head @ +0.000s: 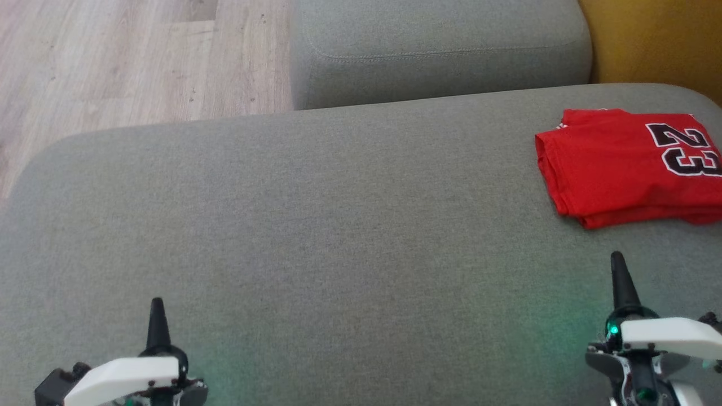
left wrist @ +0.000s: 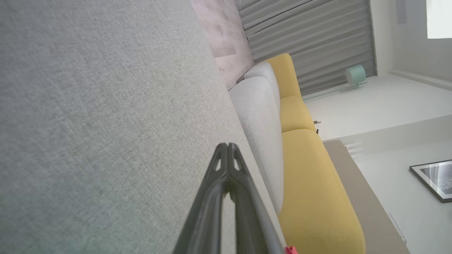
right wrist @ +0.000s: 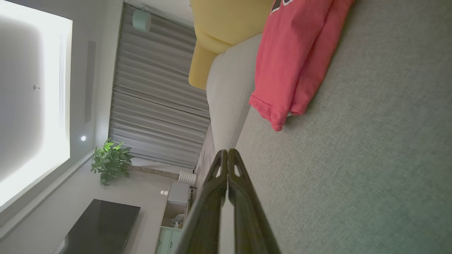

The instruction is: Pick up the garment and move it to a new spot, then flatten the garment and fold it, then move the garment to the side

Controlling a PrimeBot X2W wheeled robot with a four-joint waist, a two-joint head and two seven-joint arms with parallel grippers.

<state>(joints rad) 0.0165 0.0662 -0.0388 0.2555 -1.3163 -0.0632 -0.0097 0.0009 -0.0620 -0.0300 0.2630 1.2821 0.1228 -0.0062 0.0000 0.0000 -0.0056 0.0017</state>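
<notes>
With the folded garment (head: 626, 169) lying at the cushion's (head: 338, 237) right side, just ahead of the right gripper (head: 619, 268), which like the left gripper (head: 157, 310) is pinched closed on nothing, the last step looks done, and nothing more seems called for.

Left gripper (head: 157, 316): I see it low at my left, its two dark fingers pressed together, pointing forward, empty. Right gripper (head: 621, 276): at my right, reaching slightly farther forward, fingers likewise pressed together, tips meeting, empty.
</notes>
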